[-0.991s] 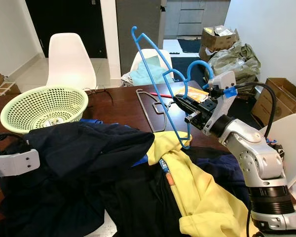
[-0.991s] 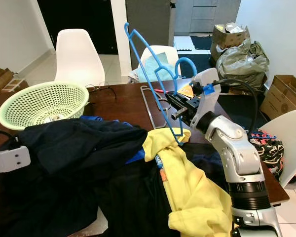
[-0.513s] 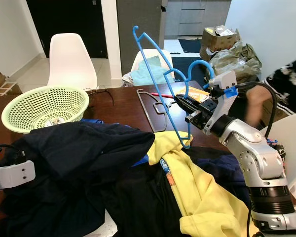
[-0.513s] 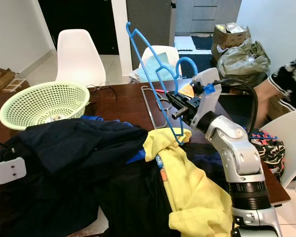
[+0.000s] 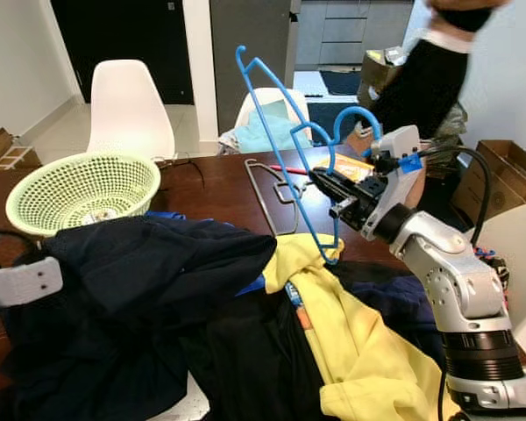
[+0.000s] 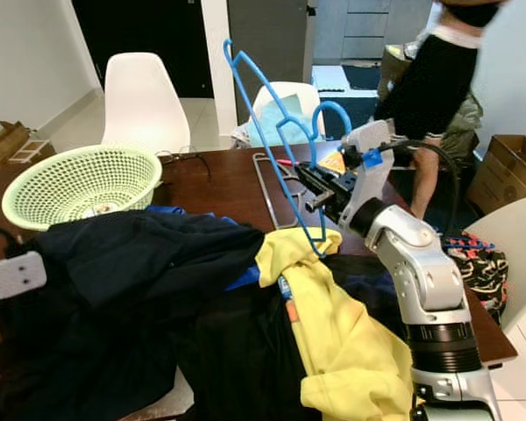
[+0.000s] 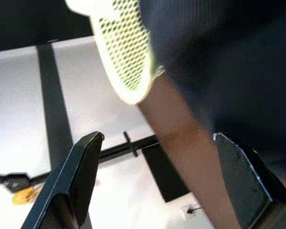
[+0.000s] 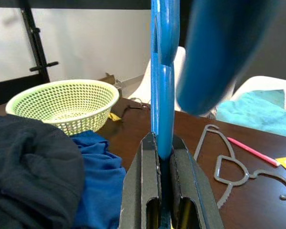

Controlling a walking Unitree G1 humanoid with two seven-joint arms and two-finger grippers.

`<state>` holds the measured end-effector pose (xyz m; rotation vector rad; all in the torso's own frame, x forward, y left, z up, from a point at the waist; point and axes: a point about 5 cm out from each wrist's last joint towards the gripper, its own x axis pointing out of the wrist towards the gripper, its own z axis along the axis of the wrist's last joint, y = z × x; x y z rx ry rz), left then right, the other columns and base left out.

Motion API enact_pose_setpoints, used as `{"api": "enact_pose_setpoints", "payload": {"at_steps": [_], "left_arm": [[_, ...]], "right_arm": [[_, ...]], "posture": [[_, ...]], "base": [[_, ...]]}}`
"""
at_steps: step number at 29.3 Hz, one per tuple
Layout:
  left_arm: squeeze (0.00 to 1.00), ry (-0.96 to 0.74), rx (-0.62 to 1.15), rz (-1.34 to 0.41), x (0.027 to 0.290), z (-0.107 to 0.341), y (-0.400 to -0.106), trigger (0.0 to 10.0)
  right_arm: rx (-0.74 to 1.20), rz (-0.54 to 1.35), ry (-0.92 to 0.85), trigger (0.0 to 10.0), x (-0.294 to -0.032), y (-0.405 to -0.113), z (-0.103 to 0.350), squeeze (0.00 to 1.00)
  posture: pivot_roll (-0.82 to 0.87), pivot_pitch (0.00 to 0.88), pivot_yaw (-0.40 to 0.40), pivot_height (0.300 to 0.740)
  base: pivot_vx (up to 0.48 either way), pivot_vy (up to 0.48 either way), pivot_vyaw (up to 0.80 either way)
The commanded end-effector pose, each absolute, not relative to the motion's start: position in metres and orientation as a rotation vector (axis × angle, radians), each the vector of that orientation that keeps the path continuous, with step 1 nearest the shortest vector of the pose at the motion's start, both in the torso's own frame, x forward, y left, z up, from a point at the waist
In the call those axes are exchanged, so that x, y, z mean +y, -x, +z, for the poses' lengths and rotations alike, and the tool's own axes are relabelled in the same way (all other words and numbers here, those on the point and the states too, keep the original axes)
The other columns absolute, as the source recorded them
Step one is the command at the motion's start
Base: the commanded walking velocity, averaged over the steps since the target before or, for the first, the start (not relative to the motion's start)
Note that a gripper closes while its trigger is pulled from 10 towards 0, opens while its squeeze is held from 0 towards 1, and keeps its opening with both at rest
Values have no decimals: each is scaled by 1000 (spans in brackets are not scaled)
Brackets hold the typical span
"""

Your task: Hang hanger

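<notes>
A blue plastic hanger [image 5: 280, 132] is held up above the brown table [image 5: 210, 189], one end high and the other low over the yellow garment [image 5: 351, 342]. My right gripper [image 5: 323, 181] is shut on the blue hanger [image 8: 162, 100] near its hook. A grey hanger [image 5: 272, 189] lies flat on the table behind it. A pile of dark clothes [image 5: 149, 298] covers the near table. My left arm [image 5: 13, 281] rests at the pile's left edge; its gripper [image 7: 159, 176] stands open beside the table edge, with nothing between its fingers.
A pale green mesh basket [image 5: 81, 189] sits at the table's left. White chairs [image 5: 127, 110] stand behind the table and one [image 5: 513, 237] at the right. A person [image 5: 430, 70] in dark clothes is at the back right, near boxes [image 5: 500, 167].
The person at the right has moved from the right edge toward the back, behind my right arm. My left arm has shifted slightly up. The blue hanger has stayed in place.
</notes>
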<state>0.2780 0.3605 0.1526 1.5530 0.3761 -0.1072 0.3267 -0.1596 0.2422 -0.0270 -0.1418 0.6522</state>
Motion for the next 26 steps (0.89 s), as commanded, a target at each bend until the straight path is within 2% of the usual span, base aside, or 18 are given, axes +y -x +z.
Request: {"api": "enact_pose_setpoints", "payload": {"at_steps": [1, 6, 12, 17, 26], "left_arm": [[0, -1547, 396, -157, 354, 142, -279, 10000], [0, -1539, 400, -174, 350, 137, -280, 10000], [0, -1536, 484, -185, 363, 135, -268, 10000], [0, -1538, 572, -189, 378, 151, -253, 10000], [0, -1547, 599, -214, 380, 158, -249, 10000]], "right_arm": [[-149, 649, 35, 10000, -161, -324, 245, 0], [-147, 643, 41, 10000, -163, -323, 245, 0], [-145, 638, 43, 10000, -165, -323, 245, 0], [-138, 648, 42, 10000, -163, -324, 243, 0], [-138, 656, 38, 10000, -161, -325, 243, 0]], "posture": [[-30, 7, 26, 740], [-38, 7, 29, 740], [-33, 10, 26, 740], [-21, 8, 21, 740], [-14, 4, 19, 740]], "base": [[0, 0, 0], [0, 0, 0], [0, 0, 0], [0, 0, 0], [0, 0, 0]]}}
